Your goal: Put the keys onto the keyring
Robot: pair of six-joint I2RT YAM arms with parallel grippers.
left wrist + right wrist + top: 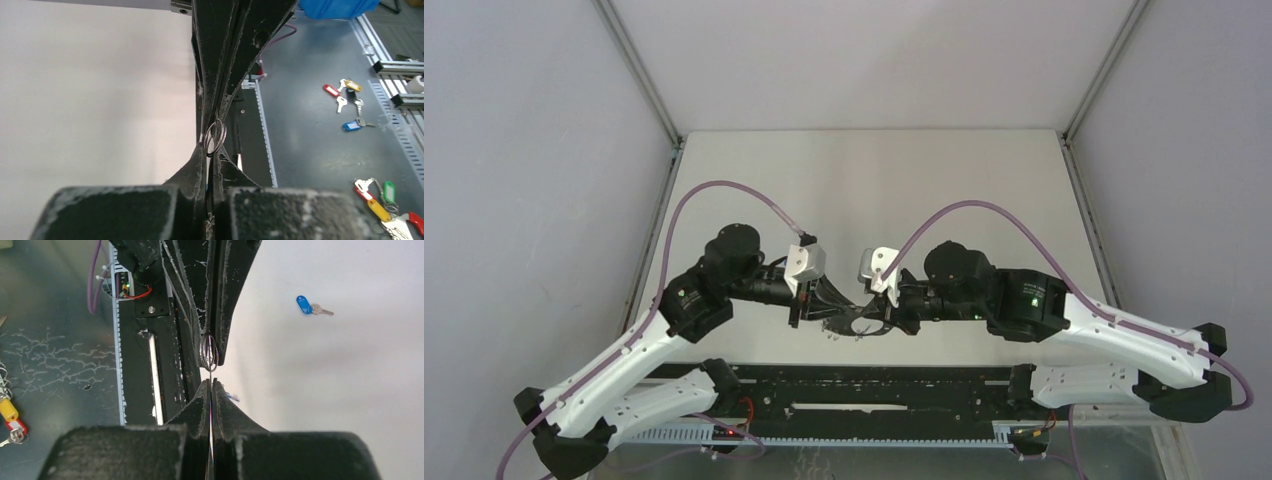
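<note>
Both grippers meet tip to tip over the table's near edge. My left gripper [211, 150] is shut, with a small wire loop [215, 137] of the keyring [852, 328] caught at its tips. My right gripper [210, 383] is shut on a thin metal edge that runs up to that same loop [209, 352]; this looks like a key seen edge-on. One key with a dark blue tag [304, 305] lies loose on the white table, off to the right in the right wrist view. A small blue fleck [232, 397] shows beside the right fingers; what it is I cannot tell.
The black base rail [854, 390] runs along the table's [874, 180] near edge, right under the grippers. Beyond that edge, several coloured key tags lie on a grey floor [350, 97] [385, 200] [10, 415]. Grey walls close in the table's sides.
</note>
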